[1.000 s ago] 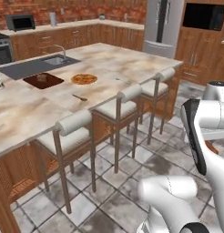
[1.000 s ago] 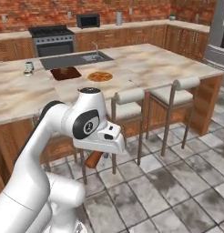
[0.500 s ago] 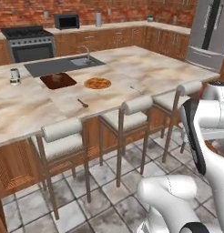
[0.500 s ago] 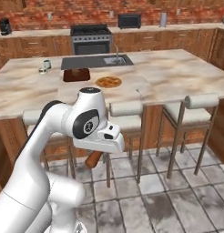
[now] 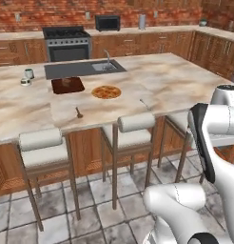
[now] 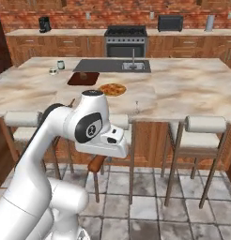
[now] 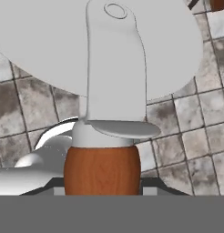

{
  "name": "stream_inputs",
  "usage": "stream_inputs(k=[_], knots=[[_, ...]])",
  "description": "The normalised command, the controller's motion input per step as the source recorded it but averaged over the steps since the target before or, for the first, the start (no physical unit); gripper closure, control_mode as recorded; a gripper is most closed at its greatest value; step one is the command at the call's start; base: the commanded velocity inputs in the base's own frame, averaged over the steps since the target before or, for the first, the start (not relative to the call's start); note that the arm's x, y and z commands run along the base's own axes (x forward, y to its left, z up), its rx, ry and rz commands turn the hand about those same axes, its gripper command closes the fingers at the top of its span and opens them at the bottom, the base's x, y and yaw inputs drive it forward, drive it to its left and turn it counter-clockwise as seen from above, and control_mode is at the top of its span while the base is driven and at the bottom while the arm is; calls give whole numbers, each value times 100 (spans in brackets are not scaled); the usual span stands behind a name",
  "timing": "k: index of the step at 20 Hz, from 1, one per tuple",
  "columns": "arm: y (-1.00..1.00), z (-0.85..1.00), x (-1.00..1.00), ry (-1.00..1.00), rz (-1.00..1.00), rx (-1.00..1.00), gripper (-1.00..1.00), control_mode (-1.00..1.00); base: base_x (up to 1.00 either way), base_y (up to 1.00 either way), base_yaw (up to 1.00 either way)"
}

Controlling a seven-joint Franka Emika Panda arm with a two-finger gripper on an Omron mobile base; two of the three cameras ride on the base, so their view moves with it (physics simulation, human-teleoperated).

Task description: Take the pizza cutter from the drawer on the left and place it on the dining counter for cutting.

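We carry pizza cutter (image 7: 102, 169) by its wooden handle, fingers (image 6: 97, 163) closed partway around it, blade pointing away from hand (safer for travel). Cutter hangs low over floor tiles, near stools, short of bench (image 5: 176, 86).

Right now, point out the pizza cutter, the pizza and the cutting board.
pizza cutter (image 7: 102, 170), hand view, wooden handle.
pizza (image 5: 106, 92), left base view, its centre.
cutting board (image 5: 67, 85), left base view, its top face.
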Motion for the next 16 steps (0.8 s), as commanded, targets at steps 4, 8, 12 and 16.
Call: stream_inputs(k=[4,8,12,16], knots=[[0,0,0,0,0,0,100,100,65,-99,31],[0,0,0,0,0,0,100,100,82,-96,26],[0,0,0,0,0,0,100,100,81,-62,21],[0,0,0,0,0,0,100,100,51,1,10]])
